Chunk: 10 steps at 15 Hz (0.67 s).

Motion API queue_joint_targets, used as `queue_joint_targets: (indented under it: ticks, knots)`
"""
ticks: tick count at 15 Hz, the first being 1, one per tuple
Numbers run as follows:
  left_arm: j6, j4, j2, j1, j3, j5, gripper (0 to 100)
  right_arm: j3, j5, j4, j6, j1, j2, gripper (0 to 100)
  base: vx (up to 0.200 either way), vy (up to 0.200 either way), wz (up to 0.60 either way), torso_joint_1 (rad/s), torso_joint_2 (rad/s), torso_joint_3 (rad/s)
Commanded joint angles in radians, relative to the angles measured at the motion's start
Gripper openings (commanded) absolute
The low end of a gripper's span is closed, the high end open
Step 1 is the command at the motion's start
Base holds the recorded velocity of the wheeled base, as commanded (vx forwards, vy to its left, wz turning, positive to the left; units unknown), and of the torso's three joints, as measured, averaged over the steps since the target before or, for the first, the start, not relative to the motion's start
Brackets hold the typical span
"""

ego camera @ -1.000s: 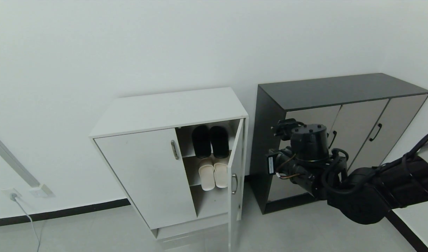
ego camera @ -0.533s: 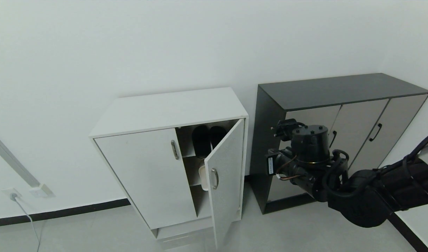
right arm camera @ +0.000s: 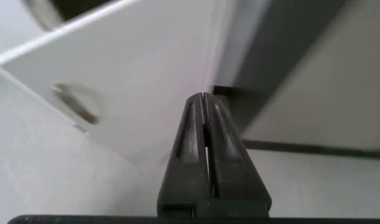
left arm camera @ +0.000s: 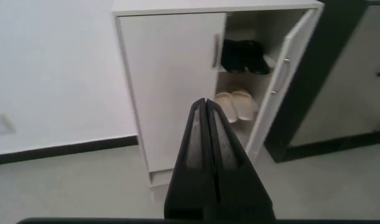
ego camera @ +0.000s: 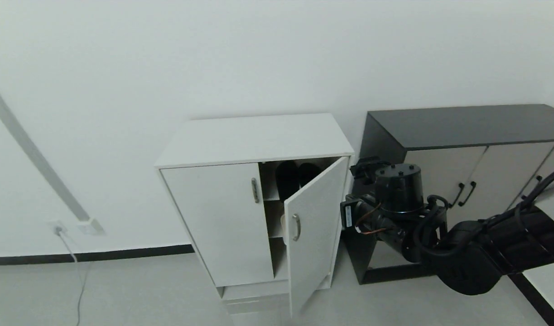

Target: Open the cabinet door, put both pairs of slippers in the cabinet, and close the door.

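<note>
The white cabinet (ego camera: 254, 140) stands against the wall with its left door shut and its right door (ego camera: 317, 217) swung about halfway in. Black slippers (left arm camera: 242, 55) sit on the upper shelf and white slippers (left arm camera: 236, 104) on the shelf below; in the head view the door hides most of the white pair. My right gripper (right arm camera: 205, 99) is shut and empty, close to the door's outer face, right of its handle (right arm camera: 74, 102). My right arm (ego camera: 394, 203) hangs just right of the door. My left gripper (left arm camera: 206, 102) is shut and empty, well back from the cabinet front.
A dark cabinet (ego camera: 462, 124) with closed grey doors stands directly right of the white one, behind my right arm. A wall socket with a hanging cable (ego camera: 57, 226) is at the far left. Bare grey floor (ego camera: 145, 294) lies in front.
The right door has swung from edge-on to about half closed. The head camera has turned, shifting the whole picture to the right. My right arm stays beside the door.
</note>
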State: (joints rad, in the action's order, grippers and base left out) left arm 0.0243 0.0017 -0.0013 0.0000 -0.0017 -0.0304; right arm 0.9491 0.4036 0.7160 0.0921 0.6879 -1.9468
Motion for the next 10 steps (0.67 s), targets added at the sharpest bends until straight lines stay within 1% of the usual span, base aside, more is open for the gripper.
queue_joint_targets:
  ticks: [1, 2, 5, 10]
  knots:
    - [0.0, 0.0, 0.001, 0.0, 0.0, 0.0, 0, -0.001, 0.001, 0.0, 0.0, -0.001, -0.003, 0, 0.0, 0.0, 0.6, -0.002, 0.01, 0.002]
    - [0.0, 0.0, 0.001, 0.0, 0.0, 0.0, 0, -0.001, 0.001, 0.002, 0.001, -0.002, -0.003, 0, 0.0, 0.0, 0.6, -0.012, 0.0, 0.002]
    - [-0.001, 0.0, 0.001, 0.0, 0.0, 0.001, 0, -0.015, -0.026, 0.011, 0.001, -0.002, 0.002, 0, 0.0, 0.0, 0.0, 0.0, 0.0, 0.0]
    - [-0.001, 0.0, 0.001, 0.002, 0.0, 0.0, 0, -0.072, -0.023, 0.051, -0.025, -0.002, 0.02, 0, 0.0, 0.0, 0.0, 0.0, 0.0, 0.0]
